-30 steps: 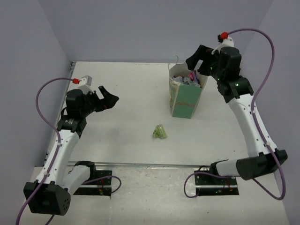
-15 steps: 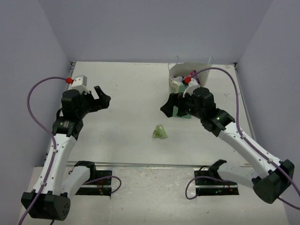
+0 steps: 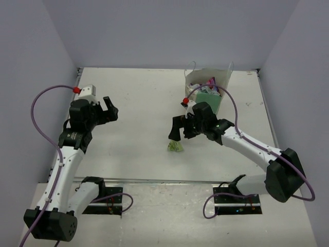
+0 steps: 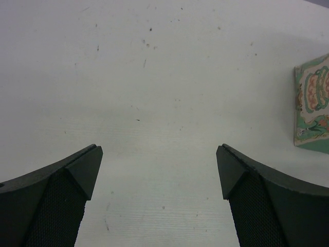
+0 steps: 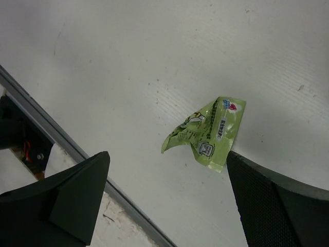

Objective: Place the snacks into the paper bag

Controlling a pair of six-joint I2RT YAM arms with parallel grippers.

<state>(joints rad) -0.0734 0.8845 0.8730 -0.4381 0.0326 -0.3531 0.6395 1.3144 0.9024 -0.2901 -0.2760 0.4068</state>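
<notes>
A small green foil packet (image 3: 176, 146) lies crumpled on the white table near the front middle; it also shows in the right wrist view (image 5: 208, 135). My right gripper (image 3: 181, 128) hangs open just above and behind it, its right finger close to the packet's corner, gripper point (image 5: 167, 180). The mint-green paper bag (image 3: 207, 91) stands at the back right with several coloured packets showing at its mouth; its printed side shows in the left wrist view (image 4: 313, 105). My left gripper (image 3: 110, 109) is open and empty over bare table at the left, gripper point (image 4: 159, 170).
A metal rail (image 3: 164, 180) runs along the table's front edge, also in the right wrist view (image 5: 77, 149). Grey walls enclose the table on the left, back and right.
My right arm has swung from over the bag's mouth down and left to just above the green packet. My left gripper has drawn back a little to the left.
</notes>
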